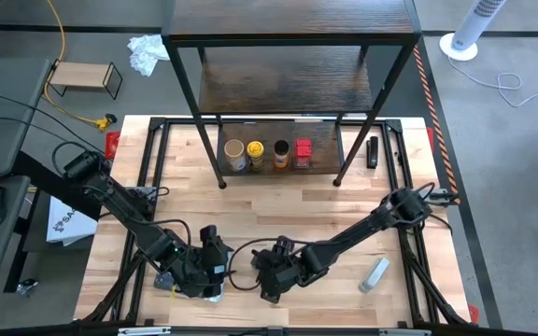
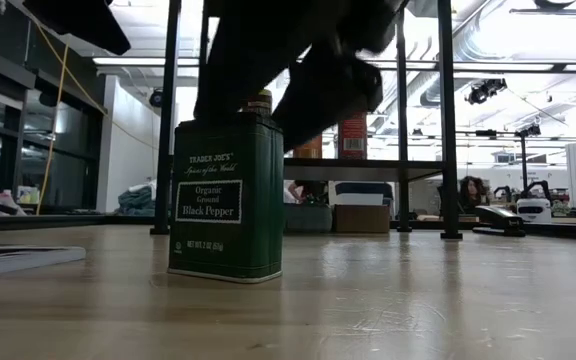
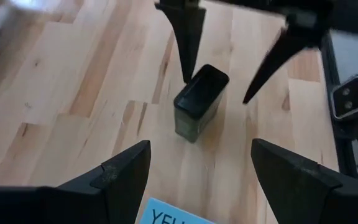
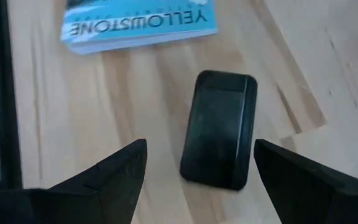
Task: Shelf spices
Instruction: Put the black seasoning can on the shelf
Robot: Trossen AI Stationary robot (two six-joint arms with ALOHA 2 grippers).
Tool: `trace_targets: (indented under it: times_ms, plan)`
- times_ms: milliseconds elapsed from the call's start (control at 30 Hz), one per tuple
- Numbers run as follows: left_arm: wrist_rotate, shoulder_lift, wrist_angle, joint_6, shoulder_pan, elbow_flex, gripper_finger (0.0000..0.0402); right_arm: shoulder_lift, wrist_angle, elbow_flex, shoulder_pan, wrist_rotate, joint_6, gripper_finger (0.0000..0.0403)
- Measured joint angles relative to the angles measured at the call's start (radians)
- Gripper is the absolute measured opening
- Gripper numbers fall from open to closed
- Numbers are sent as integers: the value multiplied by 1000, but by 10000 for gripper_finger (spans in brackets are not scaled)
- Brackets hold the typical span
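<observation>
The black pepper tin point(image 2: 228, 195) stands upright on its base on the wooden table, dark lid up point(image 4: 219, 127); it also shows in the left wrist view point(image 3: 197, 102). My right gripper point(image 4: 201, 149) hangs open above the tin, pointing down, one finger on either side of its top without touching; in the high view this gripper point(image 1: 267, 278) hides the tin. My left gripper point(image 3: 201, 180) is open just left of it point(image 1: 215, 264), over the blue packet. The tan-lidded jar point(image 1: 235, 151), yellow-lidded jar point(image 1: 255, 151), brown jar point(image 1: 280, 150) and red one point(image 1: 303, 151) stand on the dark shelf's point(image 1: 292, 89) lowest board.
A flat blue "Yellowstone" packet point(image 4: 138, 25) lies on the table beside the tin, under my left gripper. A grey-white tube point(image 1: 374, 273) lies toward the table's near right. A black object point(image 1: 373, 152) lies right of the shelf's leg point(image 1: 339, 177). The small light-wood rack point(image 1: 84, 77) is off the table.
</observation>
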Motion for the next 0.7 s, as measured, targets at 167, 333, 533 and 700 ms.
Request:
trace_targets:
  times_ms: [167,333,533,700]
  plan:
    - [-13,0,2,-16,0,-1,275,13,33,0,-15,66,60,289]
    - [-12,1,-1,-16,0,-1,275,19,11,0,-24,72,120,205]
    - [-23,1,-13,-16,0,-7,275,14,-10,1,-23,51,133,112]
    - [-68,-3,-34,-27,3,-7,275,-63,-120,3,-20,105,166,112]
